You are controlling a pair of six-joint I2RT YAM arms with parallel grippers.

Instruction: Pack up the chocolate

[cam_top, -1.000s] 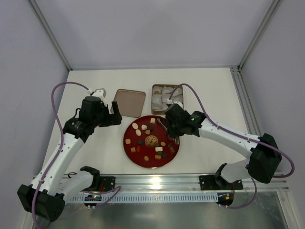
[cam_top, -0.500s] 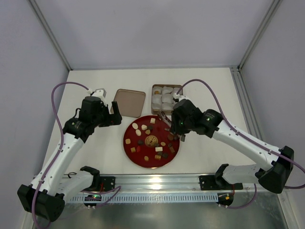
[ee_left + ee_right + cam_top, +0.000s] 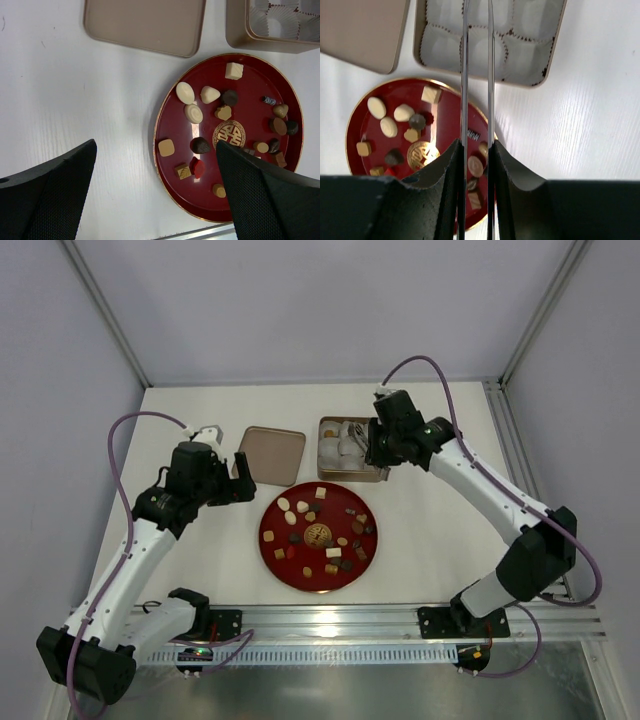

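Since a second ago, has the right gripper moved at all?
Yes. The right gripper, clamping tweezers, went from over the red plate to over the tin, farther from the arm bases.

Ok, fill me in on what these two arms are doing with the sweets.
The arms are packing chocolates from a red plate into a gold tin lined with white paper cups. The right gripper is shut on tweezers, whose blades reach over the tin. Their tips are out of view, so I cannot tell if they carry a piece. The left gripper hangs open and empty beside the plate, near the tin's lid. Many chocolates are not yet packed.
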